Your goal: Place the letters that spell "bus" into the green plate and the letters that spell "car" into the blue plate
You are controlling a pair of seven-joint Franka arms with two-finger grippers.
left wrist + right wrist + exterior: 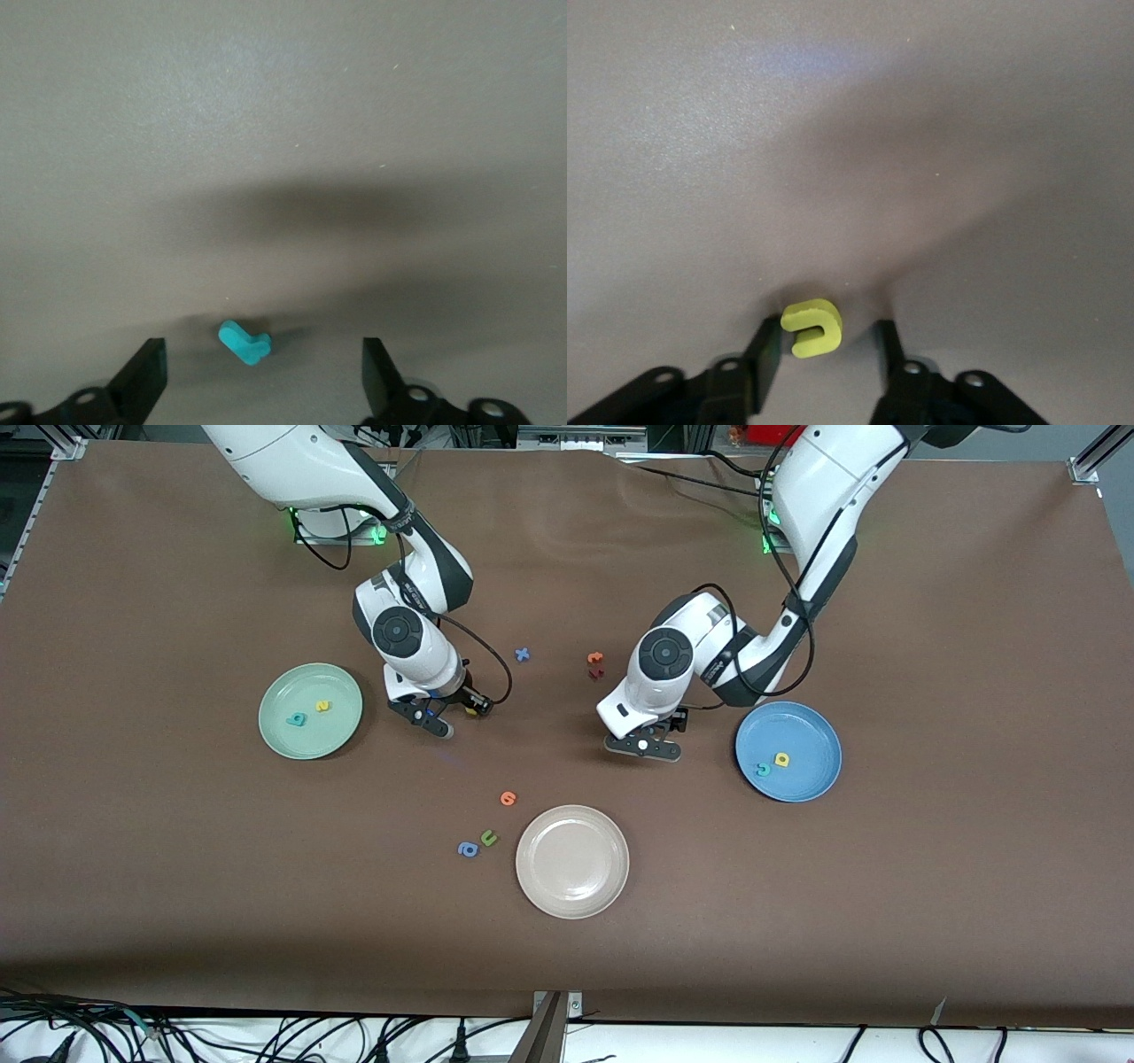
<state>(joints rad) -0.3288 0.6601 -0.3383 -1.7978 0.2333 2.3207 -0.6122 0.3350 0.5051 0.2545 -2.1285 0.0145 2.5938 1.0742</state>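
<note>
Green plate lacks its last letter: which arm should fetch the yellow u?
Right. The right pincer already straddles the yellow u beside the green plate; the left pincer is over the teal r.

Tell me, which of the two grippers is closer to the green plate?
The right gripper. It is low over the table just beside the green plate, fingers around a yellow "u". The left gripper is beside the blue plate, over a teal "r".
</note>
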